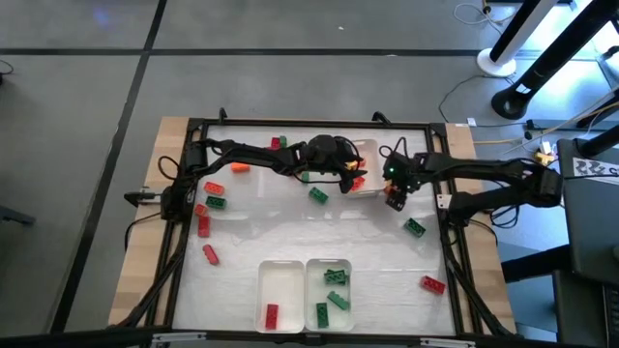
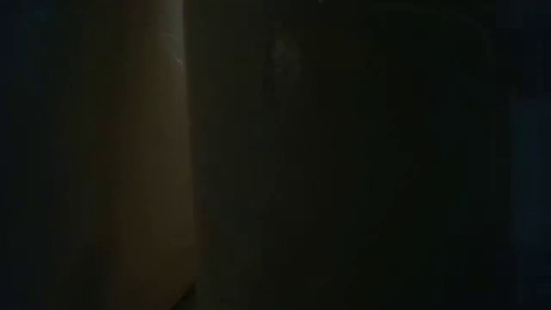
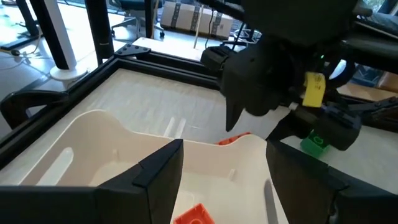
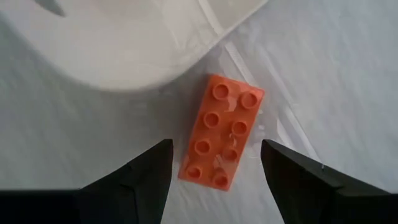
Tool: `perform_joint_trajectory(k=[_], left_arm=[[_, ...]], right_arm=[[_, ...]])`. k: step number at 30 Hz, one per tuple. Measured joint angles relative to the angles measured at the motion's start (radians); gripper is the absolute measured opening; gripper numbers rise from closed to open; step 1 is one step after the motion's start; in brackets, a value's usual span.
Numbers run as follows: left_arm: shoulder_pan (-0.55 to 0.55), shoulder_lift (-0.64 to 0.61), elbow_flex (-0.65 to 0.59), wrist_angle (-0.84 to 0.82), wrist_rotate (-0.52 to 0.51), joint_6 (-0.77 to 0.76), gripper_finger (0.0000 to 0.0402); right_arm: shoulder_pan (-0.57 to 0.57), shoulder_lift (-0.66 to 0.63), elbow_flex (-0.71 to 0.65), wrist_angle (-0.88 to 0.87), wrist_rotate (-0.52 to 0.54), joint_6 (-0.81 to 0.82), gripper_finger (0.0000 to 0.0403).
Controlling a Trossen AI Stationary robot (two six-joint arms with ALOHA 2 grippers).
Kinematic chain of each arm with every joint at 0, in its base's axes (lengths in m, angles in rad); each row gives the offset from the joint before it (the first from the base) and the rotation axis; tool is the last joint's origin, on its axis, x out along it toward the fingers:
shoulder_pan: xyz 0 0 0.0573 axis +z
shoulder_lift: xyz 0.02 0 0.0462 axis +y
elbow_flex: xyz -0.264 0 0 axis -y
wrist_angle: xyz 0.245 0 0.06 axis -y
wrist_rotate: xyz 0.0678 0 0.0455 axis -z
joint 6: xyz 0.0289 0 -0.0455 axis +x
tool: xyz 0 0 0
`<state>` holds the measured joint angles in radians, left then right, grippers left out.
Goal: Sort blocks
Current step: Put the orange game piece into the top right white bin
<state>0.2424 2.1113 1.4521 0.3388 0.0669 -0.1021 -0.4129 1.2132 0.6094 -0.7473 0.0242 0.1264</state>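
Note:
My left gripper (image 3: 224, 180) is open and hangs over a white tray (image 3: 93, 143) near the table's far edge, where two orange blocks lie inside. My right gripper (image 4: 214, 162) is open, pointing down just off that tray's corner (image 4: 230, 25). Its fingers stand on either side of an orange eight-stud block (image 4: 222, 132) that lies flat on the table, studs up, without touching it. From the left wrist the same block (image 3: 235, 139) shows beyond the tray's rim. Red, green and orange blocks are scattered over the table (image 1: 387, 261). The low view is dark.
Two white trays sit side by side at the near edge: the left one (image 1: 280, 280) holds a red block (image 1: 272, 312), the right one (image 1: 314, 280) green blocks (image 1: 336, 277). A green block (image 1: 414, 227) and a red one (image 1: 431, 284) lie toward the right. A black frame (image 1: 309, 123) rims the table.

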Motion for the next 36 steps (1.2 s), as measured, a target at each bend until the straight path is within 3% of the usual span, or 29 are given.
perform_joint_trajectory(k=[10,15,18,24,36], left_arm=[[0.000,-0.004,0.000,-0.019,0.000,-0.001,0.0219],[0.000,-0.055,-0.001,-0.115,0.000,0.067,0.0219],[0.000,-0.107,-0.001,-0.235,0.000,0.115,0.0219],[0.000,-0.235,-0.001,-0.566,0.000,0.166,0.0219],[0.000,-0.470,-0.007,-1.228,-0.003,0.129,0.0219]], right_arm=[[0.000,0.135,0.001,0.039,0.006,-0.004,0.0238],[0.000,0.151,0.004,0.041,-0.002,-0.030,0.0189],[0.000,0.148,0.003,0.041,-0.016,-0.031,0.0144],[0.000,0.148,0.008,0.013,-0.067,-0.050,0.0139],[0.000,0.151,0.175,-0.453,-0.084,-0.110,0.0145]])
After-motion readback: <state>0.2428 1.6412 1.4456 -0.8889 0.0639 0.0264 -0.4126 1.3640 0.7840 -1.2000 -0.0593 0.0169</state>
